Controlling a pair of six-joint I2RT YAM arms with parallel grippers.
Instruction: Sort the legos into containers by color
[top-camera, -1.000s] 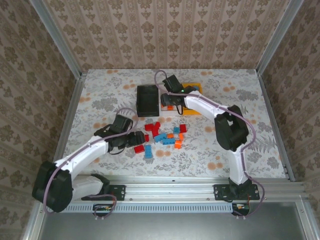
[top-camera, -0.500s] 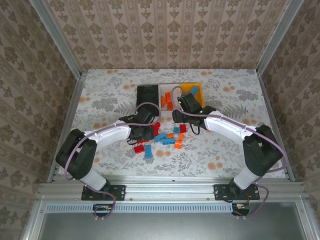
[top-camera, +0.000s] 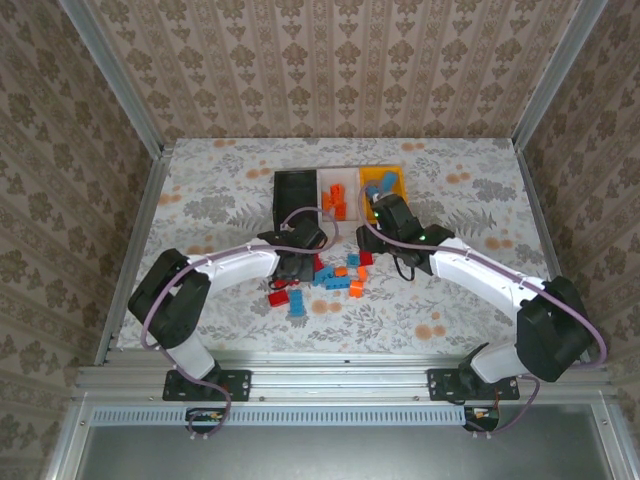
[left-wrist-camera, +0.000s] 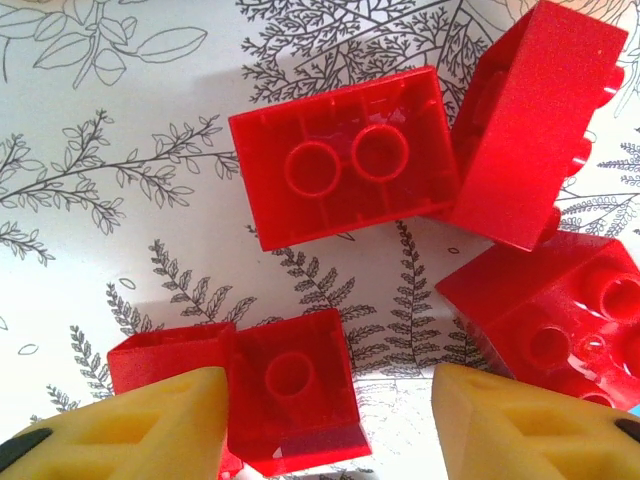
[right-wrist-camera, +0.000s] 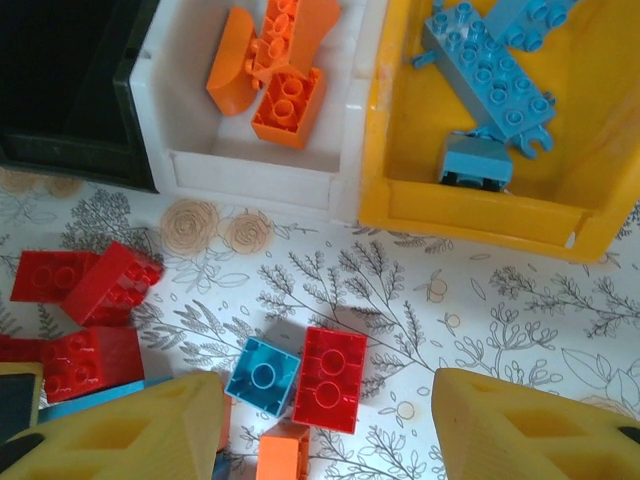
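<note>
Red plastic, hard, light and slick, is judged to suit a pinch across flat side walls; the small brick (left-wrist-camera: 290, 395) lies hollow-side up on the table (left-wrist-camera: 100, 250), straddled by the left hand (left-wrist-camera: 325, 390), part open, empty.

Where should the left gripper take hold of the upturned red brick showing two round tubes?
Come straight down and pinch the upturned red brick across its two long outer walls. Both face bare table, whereas one short end sits against a tilted red brick. The left gripper is open.
</note>
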